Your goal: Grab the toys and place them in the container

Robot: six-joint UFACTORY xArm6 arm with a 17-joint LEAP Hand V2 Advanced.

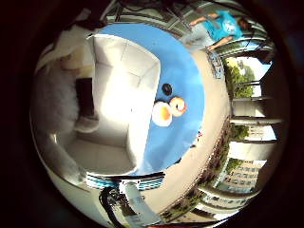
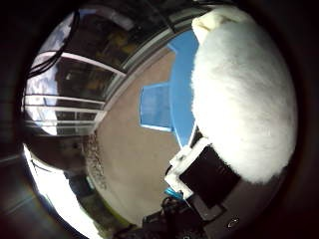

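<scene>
A white fluffy toy [image 2: 244, 94] sits tight against my palm, and my right hand [image 2: 204, 174] is curled on it, black and white parts pressing its underside. Beneath the hand stands a white open container [image 1: 142, 61] on a round blue table [image 1: 183, 80]; its inside shows no toys. Beside the container on the table lie two round orange-and-white toys [image 1: 162, 114] [image 1: 177, 106], touching each other, and a small black round piece [image 1: 166, 89]. The held toy hangs over the container's edge region.
A blue stool or bench [image 2: 155, 107] stands on the paved ground by the table. A glass building front [image 2: 84, 74] lies beyond it. The table's edge [image 1: 197, 128] runs close past the two round toys.
</scene>
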